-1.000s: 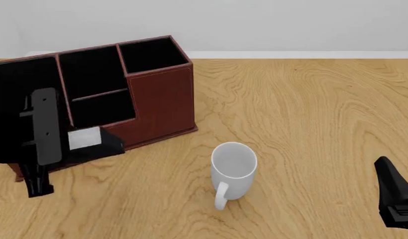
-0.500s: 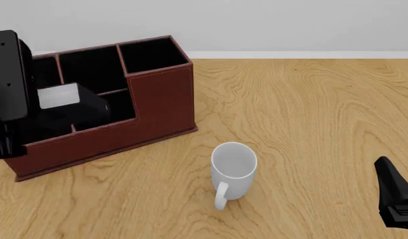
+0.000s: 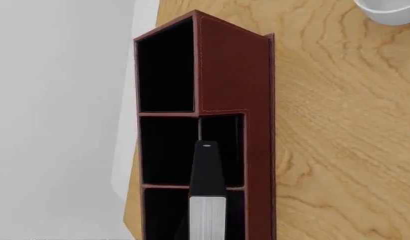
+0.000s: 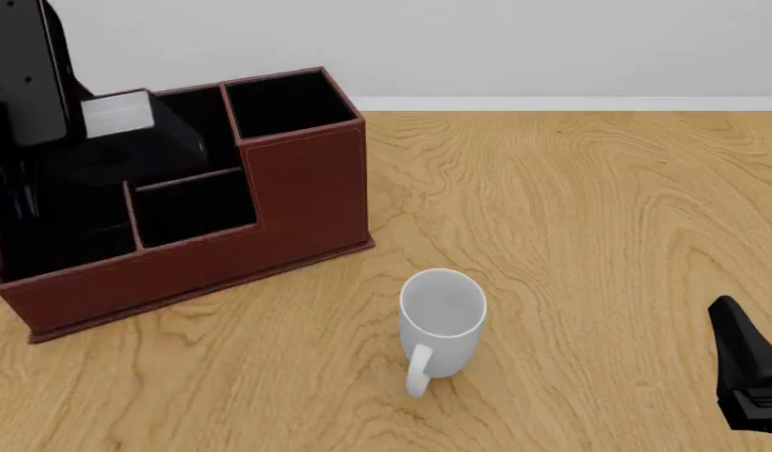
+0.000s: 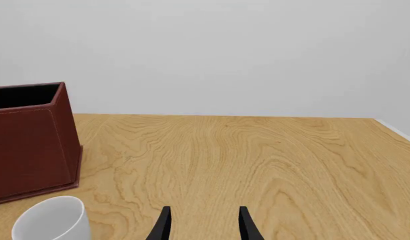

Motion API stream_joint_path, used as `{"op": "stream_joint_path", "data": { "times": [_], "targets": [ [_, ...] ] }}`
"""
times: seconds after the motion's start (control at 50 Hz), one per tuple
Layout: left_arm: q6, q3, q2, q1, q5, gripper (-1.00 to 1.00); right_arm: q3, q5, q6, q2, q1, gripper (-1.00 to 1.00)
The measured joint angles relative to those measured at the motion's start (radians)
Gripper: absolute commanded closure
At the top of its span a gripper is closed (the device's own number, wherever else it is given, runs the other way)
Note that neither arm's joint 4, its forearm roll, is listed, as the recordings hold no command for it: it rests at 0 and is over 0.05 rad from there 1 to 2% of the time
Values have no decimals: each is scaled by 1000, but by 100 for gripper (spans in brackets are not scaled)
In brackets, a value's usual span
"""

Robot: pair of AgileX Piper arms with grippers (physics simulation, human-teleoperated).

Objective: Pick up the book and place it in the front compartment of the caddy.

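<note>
The left gripper (image 4: 104,127) holds the book (image 4: 141,127) tight, up in the air above the caddy (image 4: 298,188). The book's long side points along the caddy, over the front compartment (image 3: 222,150), which lies right below. The right gripper (image 5: 203,227) hangs open, far from the caddy, past the mug (image 4: 442,315).

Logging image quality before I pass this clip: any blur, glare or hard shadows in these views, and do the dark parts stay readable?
Front view: sharp, flat even light, no glare; the book merges with the caddy's black lining. Left wrist view: crisp, pockets pure black, white page edge clear. Right wrist view: clean, soft shadowing only, mug cropped at the frame edge.
</note>
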Motion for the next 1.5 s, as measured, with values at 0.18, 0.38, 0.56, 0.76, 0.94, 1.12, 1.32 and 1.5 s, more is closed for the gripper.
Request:
{"op": "stream_joint_path", "data": {
  "times": [0.18, 0.38, 0.56, 0.76, 0.94, 1.12, 1.32, 1.5],
  "targets": [
    [29, -23, 31, 24, -22, 100, 0, 0, 0, 0, 0, -100],
    [52, -54, 71, 41, -52, 100, 0, 0, 0, 0, 0, -100],
    [65, -74, 113, 50, -86, 100, 0, 0, 0, 0, 0, -100],
    [69, -92, 157, 65, -116, 100, 0, 0, 0, 0, 0, -100],
    [68, -107, 200, 80, -138, 100, 0, 0, 0, 0, 0, -100],
    [63, -124, 239, 97, -157, 100, 0, 0, 0, 0, 0, -100],
    [65, -127, 274, 107, -182, 100, 0, 0, 0, 0, 0, -100],
    [63, -119, 298, 121, -199, 100, 0, 0, 0, 0, 0, -100]
  ]
}}
